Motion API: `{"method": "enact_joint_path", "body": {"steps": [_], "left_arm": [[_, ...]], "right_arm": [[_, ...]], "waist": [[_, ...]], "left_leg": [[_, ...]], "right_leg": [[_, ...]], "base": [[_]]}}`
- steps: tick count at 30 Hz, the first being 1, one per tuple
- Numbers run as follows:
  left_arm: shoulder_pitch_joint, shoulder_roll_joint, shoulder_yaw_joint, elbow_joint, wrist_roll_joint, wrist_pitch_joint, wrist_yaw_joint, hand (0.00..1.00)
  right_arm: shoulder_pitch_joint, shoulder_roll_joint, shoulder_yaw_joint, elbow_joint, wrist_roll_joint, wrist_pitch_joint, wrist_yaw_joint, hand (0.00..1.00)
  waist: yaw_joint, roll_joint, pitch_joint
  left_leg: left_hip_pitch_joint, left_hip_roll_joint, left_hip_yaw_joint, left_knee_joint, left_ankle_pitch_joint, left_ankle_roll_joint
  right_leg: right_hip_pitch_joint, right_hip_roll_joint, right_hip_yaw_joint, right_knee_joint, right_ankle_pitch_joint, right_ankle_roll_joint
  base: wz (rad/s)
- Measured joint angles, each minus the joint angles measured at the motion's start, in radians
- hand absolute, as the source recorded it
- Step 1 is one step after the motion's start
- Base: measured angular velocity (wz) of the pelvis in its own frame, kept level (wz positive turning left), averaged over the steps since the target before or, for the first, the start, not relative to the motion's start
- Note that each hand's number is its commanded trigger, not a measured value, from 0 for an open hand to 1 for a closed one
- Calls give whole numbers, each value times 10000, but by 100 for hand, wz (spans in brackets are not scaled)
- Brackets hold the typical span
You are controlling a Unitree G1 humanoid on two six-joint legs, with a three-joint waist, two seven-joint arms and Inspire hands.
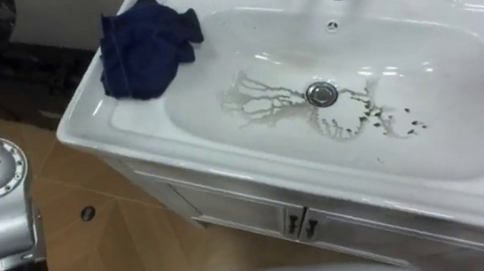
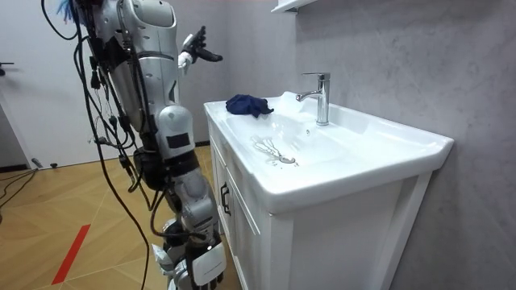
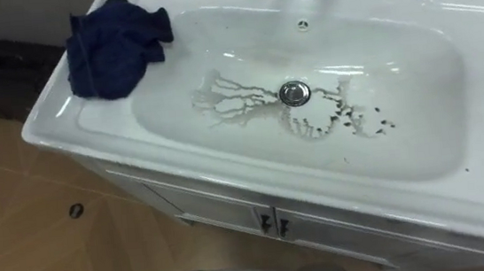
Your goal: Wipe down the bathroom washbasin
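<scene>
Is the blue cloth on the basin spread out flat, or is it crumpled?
Crumpled. The blue cloth lies in a bunched heap with raised folds on the left rim of the basin.

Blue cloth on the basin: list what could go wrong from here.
The crumpled dark blue cloth sits at the white ceramic basin's left corner; a loose grab may knock it off. Brown streaks and dark specks flank the round metal drain, so one pass could miss some.

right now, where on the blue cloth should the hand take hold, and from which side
Pinch the raised, bunched middle of the blue cloth, coming from above. It lies crumpled on the left rim of the basin, folds standing up.
</scene>
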Motion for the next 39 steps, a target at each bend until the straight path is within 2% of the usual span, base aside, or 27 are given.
{"method": "enact_joint_path", "body": {"steps": [6, 7, 13, 18, 21, 22, 24, 26, 28, 30, 33, 36, 39], "left_arm": [[-619, 1, -256, 1778, 360, 90, -384, 0], [-685, 0, -283, 2038, 497, 249, -472, 0], [-893, -1, -684, 3508, 466, 580, -714, 0], [-937, -2, -765, 4109, 443, 902, -907, 0], [-1212, -1, -939, 4570, 457, 1033, -1042, 0], [-1326, -2, -992, 4975, 457, 1055, -1076, 0], [-1526, -2, -1045, 5885, 460, 1188, -1260, 0], [-1542, -3, -1175, 6556, 455, 1519, -1601, 0], [-1598, 0, -1185, 6632, 496, 1504, -1679, 0], [-1610, 0, -1182, 6755, 510, 1514, -1703, 0], [-1613, 0, -1175, 6871, 528, 1611, -1859, 0], [-1668, 0, -1146, 6884, 659, 1717, -1941, 0], [-1669, -2, -1176, 6868, 1236, 1720, -2084, 0]], "right_arm": [[77, 6, -389, -153, 81, 39, -44, 0], [64, 5, -411, -183, 75, 127, -83, 0], [61, 9, -467, 92, 656, 585, -377, 0], [43, 69, -450, 138, 799, 704, -556, 0], [35, 73, -462, 124, 848, 920, -589, 0], [34, 73, -464, 109, 838, 1001, -630, 0], [29, 74, -466, 97, 778, 1068, -676, 0], [30, 97, -468, 90, 767, 1144, -687, 0], [22, 87, -470, 93, 766, 1273, -684, 0], [-6, 45, -469, 84, 761, 1383, -709, 0], [-44, 42, -468, 34, 760, 1523, -696, 0], [-132, 45, -468, 18, 760, 1522, -675, 0], [-145, 40, -469, -57, 755, 1511, -713, 0]], "waist": [[-412, 130, -25], [-474, 153, -38], [-581, 264, -78], [-771, 246, -71], [-774, 214, -65], [-744, 168, -37], [-785, 170, -38], [-862, 193, -69], [-869, 192, -108], [-843, 178, -98], [-827, 238, -132], [-825, 247, -139], [-868, 253, -140]], "left_leg": [[124, 122, 348, -18, -54, -5], [134, 134, 399, -13, -63, -3], [171, 182, 633, 65, -131, 29], [138, 219, 700, 103, -162, 46], [119, 244, 739, 104, -161, 51], [152, 252, 796, 88, -161, 52], [168, 267, 854, 91, -163, 53], [150, 279, 869, 104, -167, 49], [125, 291, 889, 107, -167, 46], [139, 292, 915, 104, -169, 48], [160, 294, 954, 104, -169, 53], [136, 292, 995, 108, -169, 54], [76, 290, 979, 137, -172, 59]], "right_leg": [[3, 73, 363, 7, 51, -20], [-3, 77, 399, 14, 55, -22], [3, 97, 565, 47, 78, -6], [-49, 127, 702, 50, 141, 17], [-86, 169, 881, 46, 203, 25], [-75, 174, 924, 44, 204, 25], [-77, 185, 926, 42, 208, 21], [-103, 192, 931, 44, 215, 12], [-154, 203, 964, 54, 232, 6], [-167, 213, 1038, 73, 237, 8], [-237, 216, 1103, 203, 238, 11], [-279, 220, 1188, 206, 248, 22], [-299, 221, 1168, 186, 276, 33]], "base": [[-19], [-14], [-8], [-8], [-7], [-11], [-9], [-3], [-4], [-9], [-7], [-6], [1]]}}
